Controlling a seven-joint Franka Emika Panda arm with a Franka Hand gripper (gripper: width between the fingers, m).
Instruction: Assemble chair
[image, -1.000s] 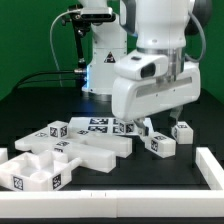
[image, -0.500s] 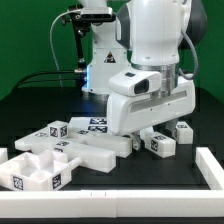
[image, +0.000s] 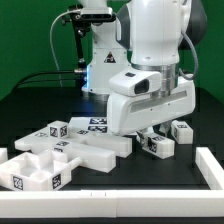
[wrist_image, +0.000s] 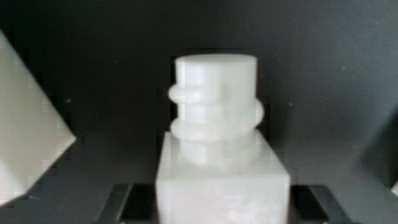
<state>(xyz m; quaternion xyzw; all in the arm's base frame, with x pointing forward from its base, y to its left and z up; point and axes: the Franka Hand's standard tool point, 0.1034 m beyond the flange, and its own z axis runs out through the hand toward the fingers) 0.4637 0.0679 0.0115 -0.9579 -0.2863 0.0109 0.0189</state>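
Note:
My gripper (image: 150, 129) is low over the table, mostly hidden under the white hand body. In the wrist view a white chair part (wrist_image: 217, 130) with a square block base and a round ridged peg sits between my dark fingers (wrist_image: 134, 200), which are on both sides of the block; the gripper (wrist_image: 222, 205) is still closing on it. In the exterior view this part (image: 160, 146) is a small tagged white block lying slightly tilted on the black table. A second small tagged block (image: 182, 130) lies just to the exterior view's right of it.
Several larger white chair parts with tags (image: 70, 158) lie piled at the exterior view's left, close to the hand. A low white wall (image: 100, 205) borders the front and right (image: 212, 165) of the black table. The arm's base (image: 100, 60) stands behind.
The hand came down over the small block a second ago and has stayed low since. The block has shifted and tilted slightly toward the exterior view's left between the fingers.

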